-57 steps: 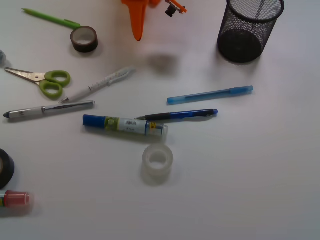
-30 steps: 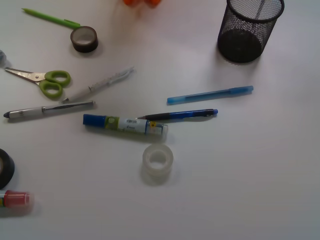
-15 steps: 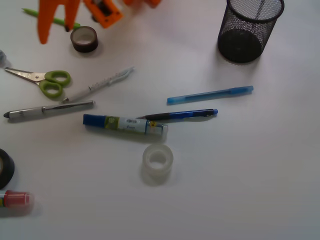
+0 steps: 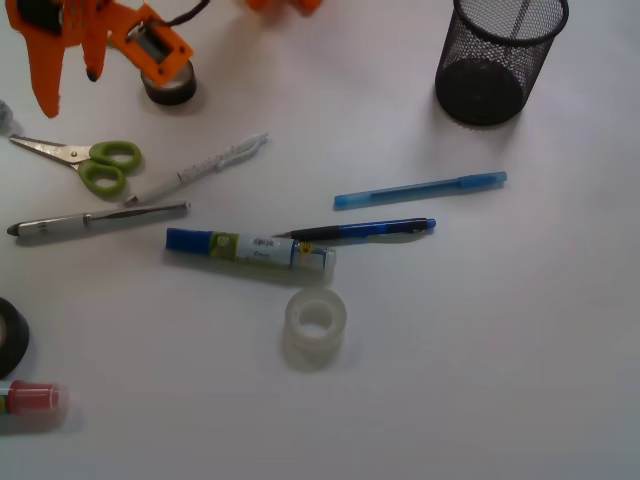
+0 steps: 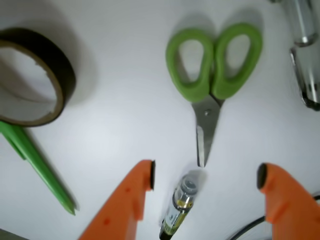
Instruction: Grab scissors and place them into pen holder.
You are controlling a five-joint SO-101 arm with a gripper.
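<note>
the orange gripper [image 5: 205, 177] hangs above the scissors [image 5: 214, 75] with its two fingers spread wide and nothing between them, the blade tips lying in the gap, likely lined up for a descent onto the blades. the scissors lie flat and closed on the white table [image 4: 480, 350], beside a dark tape roll [image 5: 31, 80] and a green pen [image 5: 37, 167]. the black mesh pen holder [image 4: 498, 58] stands well apart at the far right.

Green pen [image 4: 50, 21] mostly hidden behind hand [image 4: 70, 90]; black tape roll [image 4: 10, 335] cut by left edge.
</note>
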